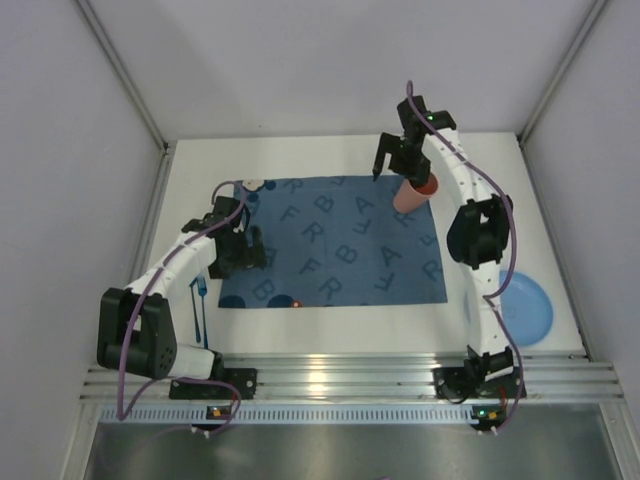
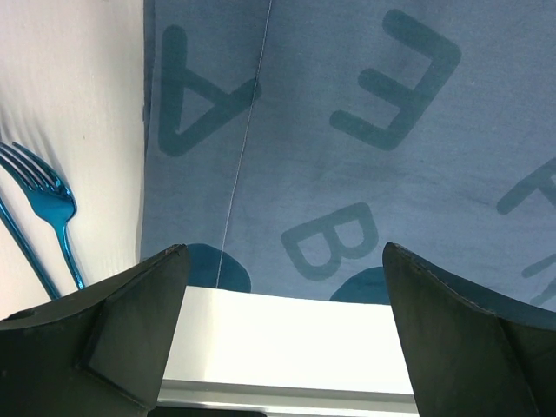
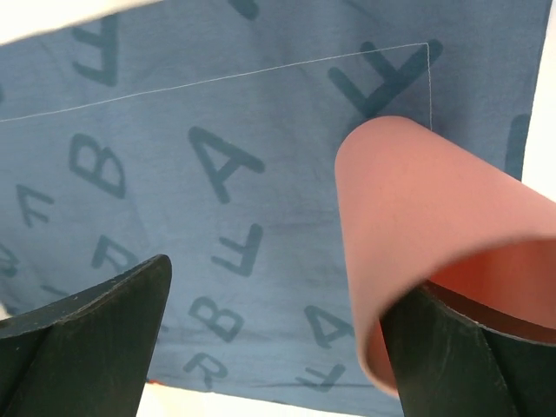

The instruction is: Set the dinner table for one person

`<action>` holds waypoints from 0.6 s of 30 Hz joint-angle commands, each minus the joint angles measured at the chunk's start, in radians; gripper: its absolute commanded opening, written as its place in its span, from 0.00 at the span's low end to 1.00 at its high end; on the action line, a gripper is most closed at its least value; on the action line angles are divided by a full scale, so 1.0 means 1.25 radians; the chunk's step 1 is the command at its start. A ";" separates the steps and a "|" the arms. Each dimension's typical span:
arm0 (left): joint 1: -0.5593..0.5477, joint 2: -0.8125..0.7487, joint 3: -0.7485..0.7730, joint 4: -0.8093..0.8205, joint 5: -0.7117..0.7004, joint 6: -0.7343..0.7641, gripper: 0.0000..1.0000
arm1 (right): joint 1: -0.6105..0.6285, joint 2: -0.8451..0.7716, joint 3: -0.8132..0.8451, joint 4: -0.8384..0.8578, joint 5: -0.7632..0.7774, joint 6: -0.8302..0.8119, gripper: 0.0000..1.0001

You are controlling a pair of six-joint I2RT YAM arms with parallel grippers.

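Note:
The white dinner table [image 1: 330,335] carries a dark blue letter-printed placemat [image 1: 335,250] in its middle. A pink cup [image 1: 415,192] sits at the placemat's back right corner and leans a little. My right gripper [image 1: 398,165] is open above it. In the right wrist view the cup [image 3: 417,208] covers the right finger, which reaches into its mouth, while the left finger [image 3: 104,321] stands far off it. My left gripper [image 1: 240,250] is open and empty over the placemat's left edge [image 2: 261,130]. A shiny blue fork [image 1: 200,300] lies on the table left of the placemat.
A blue plate [image 1: 525,305] lies at the table's right front. A small white and dark item [image 1: 255,185] sits at the placemat's back left corner. A small orange-red thing [image 1: 296,302] lies at its front edge. The fork [image 2: 48,200] shows beside the left finger.

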 commanded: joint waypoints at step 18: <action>0.183 -0.041 0.138 -0.225 -0.127 -0.137 0.97 | -0.008 -0.483 -0.352 0.050 0.092 -0.083 1.00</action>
